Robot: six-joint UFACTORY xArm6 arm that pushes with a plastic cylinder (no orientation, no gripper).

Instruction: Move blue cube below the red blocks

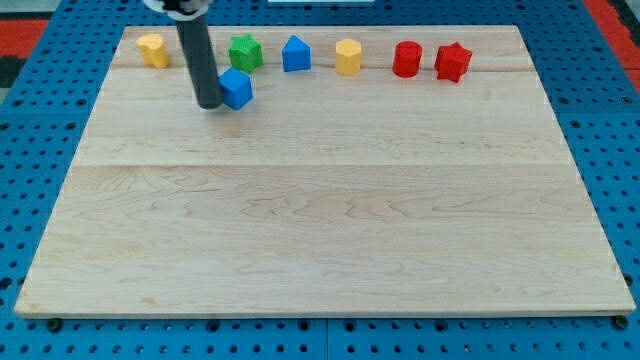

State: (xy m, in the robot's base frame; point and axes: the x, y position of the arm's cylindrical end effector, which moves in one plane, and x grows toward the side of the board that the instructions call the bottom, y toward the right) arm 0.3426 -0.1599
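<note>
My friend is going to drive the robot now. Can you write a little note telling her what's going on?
My tip is on the board, right against the view's left side of the blue cube.
The blue cube sits near the view's top left, below the green block.
The red blocks, a red cylinder and a red star, stand side by side at the view's top right.
Done: tip lined up to push toward the view's right.
Left: slide the blue cube across, past the blue house-shaped block and yellow block, until it sits just below the red pair.

A straight dark cylindrical rod, my tip [210,104] blunt and matte black
</note>
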